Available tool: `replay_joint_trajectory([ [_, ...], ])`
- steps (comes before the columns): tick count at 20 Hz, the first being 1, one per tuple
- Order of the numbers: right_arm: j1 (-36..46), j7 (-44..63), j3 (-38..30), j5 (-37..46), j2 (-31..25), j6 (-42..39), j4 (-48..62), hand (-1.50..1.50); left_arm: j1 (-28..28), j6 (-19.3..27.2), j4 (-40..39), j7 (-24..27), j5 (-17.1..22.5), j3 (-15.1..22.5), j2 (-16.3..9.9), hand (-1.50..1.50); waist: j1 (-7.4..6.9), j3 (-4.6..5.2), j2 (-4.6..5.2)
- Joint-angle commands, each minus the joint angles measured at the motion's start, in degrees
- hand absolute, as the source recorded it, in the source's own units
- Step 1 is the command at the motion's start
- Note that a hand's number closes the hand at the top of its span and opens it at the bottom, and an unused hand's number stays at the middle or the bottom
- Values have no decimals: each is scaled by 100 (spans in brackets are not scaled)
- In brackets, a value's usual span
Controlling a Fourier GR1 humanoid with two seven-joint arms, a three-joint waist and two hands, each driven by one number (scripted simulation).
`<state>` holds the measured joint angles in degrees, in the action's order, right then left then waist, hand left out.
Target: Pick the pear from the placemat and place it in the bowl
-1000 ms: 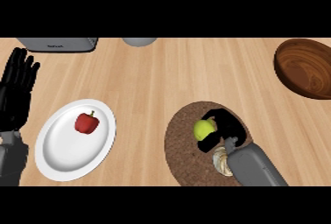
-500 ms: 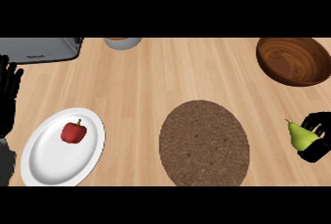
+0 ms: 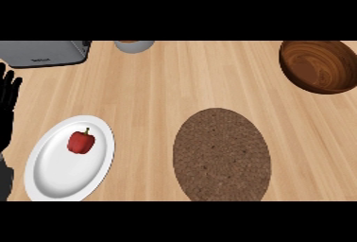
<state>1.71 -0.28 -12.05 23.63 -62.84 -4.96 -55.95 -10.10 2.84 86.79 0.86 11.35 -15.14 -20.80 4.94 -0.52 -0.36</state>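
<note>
Pale wooden table (image 3: 181, 80) under everything. No pear anywhere in view now: gone from the brown placemat (image 3: 221, 153), which lies bare, and gone from the right edge where it showed half a second ago in the right hand. Right hand out of view too, so grip impossible to tell. Probably mid-carry toward the wooden bowl (image 3: 319, 66), far across the table from the left hand (image 3: 8, 94), which rests open, fingers up, at the left edge. Beside it, a white plate (image 3: 49, 177) with a red pepper (image 3: 80, 142).
</note>
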Motion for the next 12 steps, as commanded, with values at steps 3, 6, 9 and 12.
replay_joint_trajectory([
  [3,-99,-2334,-1209,-727,-805,-38,1180,150,109,-180,8,89,30,69,10,0,-234,11,10],
  [6,24,-3238,-1549,-853,-1011,-12,1752,150,-239,-163,-20,-10,60,78,-34,0,-361,14,50],
  [9,345,-3700,-1810,-1159,-1350,-664,2245,150,-177,-87,-138,291,-170,324,231,0,-484,31,64],
  [12,779,-3727,-1974,-1566,-1419,-1419,2419,150,-515,-73,-325,115,-151,324,179,0,-545,36,76],
])
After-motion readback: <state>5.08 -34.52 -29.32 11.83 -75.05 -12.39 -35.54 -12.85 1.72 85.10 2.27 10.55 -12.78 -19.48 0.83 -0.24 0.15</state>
